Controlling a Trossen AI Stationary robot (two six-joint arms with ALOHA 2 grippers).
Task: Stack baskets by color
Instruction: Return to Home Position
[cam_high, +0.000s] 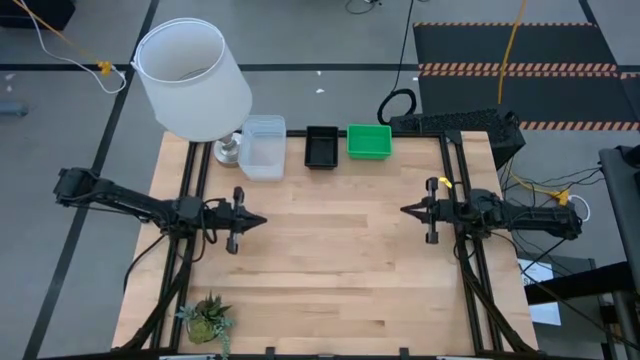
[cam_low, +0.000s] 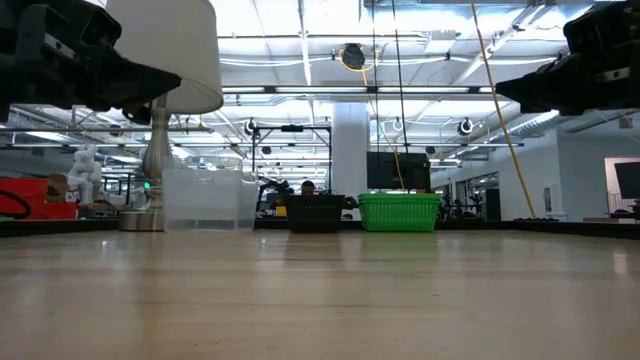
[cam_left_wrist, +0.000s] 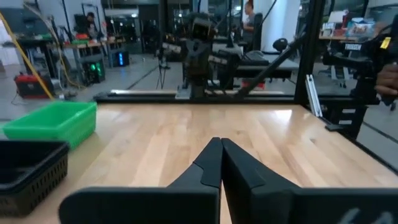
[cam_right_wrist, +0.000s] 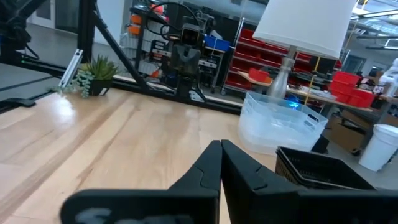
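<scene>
White capitals, reading "TROSSEN" as best they can be made out, on a dark frame bar (cam_left_wrist: 356, 46) off the right-arm side of the table (cam_high: 330, 260), about 4 o'clock from the table's middle as seen from above; yellow tag (cam_left_wrist: 385, 42) on the dark arm beside that bar, its mark too blurred to read; printed boxes (cam_left_wrist: 357, 26) on a shelf behind the bar, print too small to read; orange-and-white striped warning bands (cam_high: 515, 68) across a black floor mat (cam_high: 510, 48), at 1 o'clock from the table's middle, beyond the green basket (cam_high: 369, 141); no other lettering legible.
</scene>
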